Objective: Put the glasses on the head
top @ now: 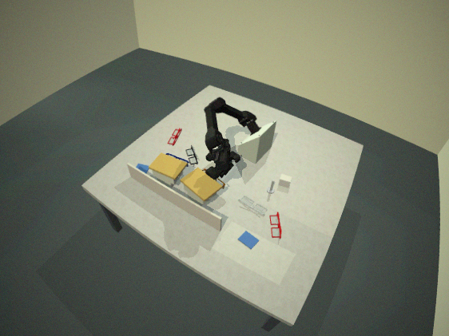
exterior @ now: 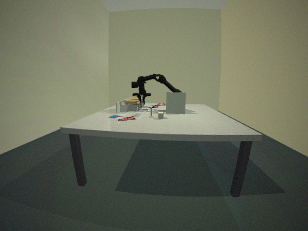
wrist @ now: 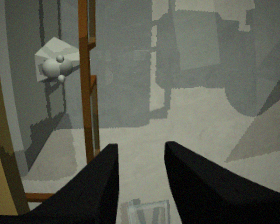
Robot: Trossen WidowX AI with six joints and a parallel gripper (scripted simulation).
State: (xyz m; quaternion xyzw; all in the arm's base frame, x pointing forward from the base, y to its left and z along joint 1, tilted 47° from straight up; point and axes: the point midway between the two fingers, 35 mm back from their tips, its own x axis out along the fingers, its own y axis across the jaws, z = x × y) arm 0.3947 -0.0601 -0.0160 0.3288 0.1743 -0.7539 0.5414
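The tortoiseshell glasses point(top: 223, 183) point(wrist: 85, 105) are at the front of the nearer display head point(top: 202, 185) point(wrist: 8, 180), which has a yellow top. In the wrist view their front runs upright beside the pale nose wedge point(wrist: 54, 56), with the bridge gap level with it. One temple reaches toward the head; the other is hard to see, and I cannot tell whether they sit behind the ears. My gripper point(wrist: 141, 151) point(exterior: 142, 102) is partly open and empty, to one side of the glasses front. The green tag is not clear. The other head point(top: 168, 166) stands apart, with dark blue glasses near it.
A low wall point(top: 173, 196) runs behind the heads. A pale upright box point(top: 257, 144) point(exterior: 176, 102) stands by the arm's base. Red glasses point(top: 276, 226), clear glasses point(top: 252, 206), black glasses point(top: 192, 156), a small stand point(top: 271, 188), a white cube point(top: 284, 180) and a blue square point(top: 248, 239) lie around.
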